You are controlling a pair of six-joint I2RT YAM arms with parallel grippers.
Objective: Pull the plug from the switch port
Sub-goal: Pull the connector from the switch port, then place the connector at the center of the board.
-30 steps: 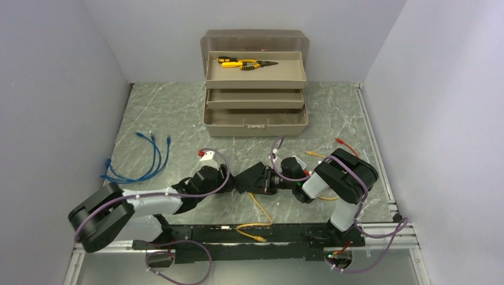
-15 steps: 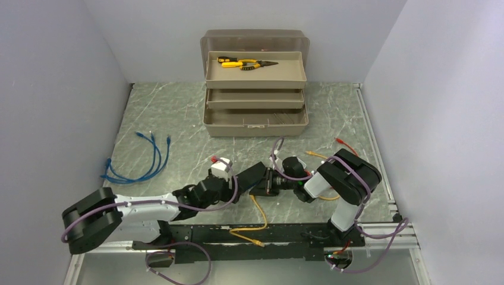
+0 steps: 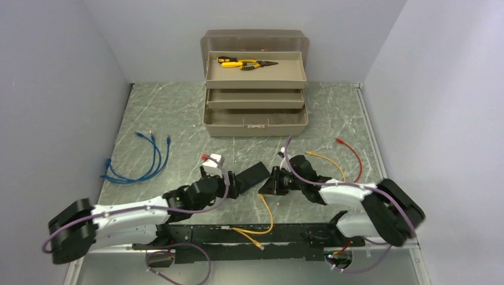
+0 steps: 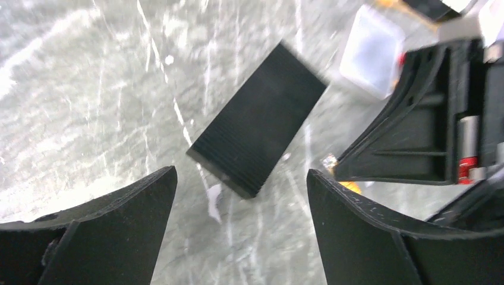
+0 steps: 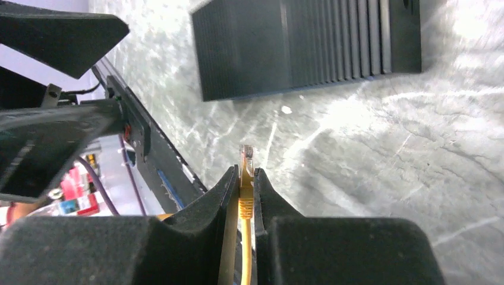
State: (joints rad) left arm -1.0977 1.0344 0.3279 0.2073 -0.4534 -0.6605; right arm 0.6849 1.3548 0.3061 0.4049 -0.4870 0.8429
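**On the table, plug clear of the switch**

Far left of the switch [image 3: 252,173], a bundle of blue cables [image 3: 139,159] lies on the grey marbled table [image 3: 178,113]. Just left of the switch, the left gripper [image 4: 241,178] has its jaws spread wide, one on each side of the box's near end, touching nothing. The switch itself lies flat and askew on the table.

Well behind the switch stands an open beige toolbox [image 3: 255,124] with stepped trays. Its top tray [image 3: 255,74] holds yellow-handled pliers [image 3: 246,63]. What the lower trays hold I cannot tell.

Just right of the switch, the right gripper [image 5: 246,172] pinches a yellow cable [image 3: 265,211] right behind its clear plug [image 5: 246,155]. The plug sits apart from the switch, in no socket.

Farther right of the switch lie a second yellow cable [image 3: 330,161] and a red cable [image 3: 350,151].
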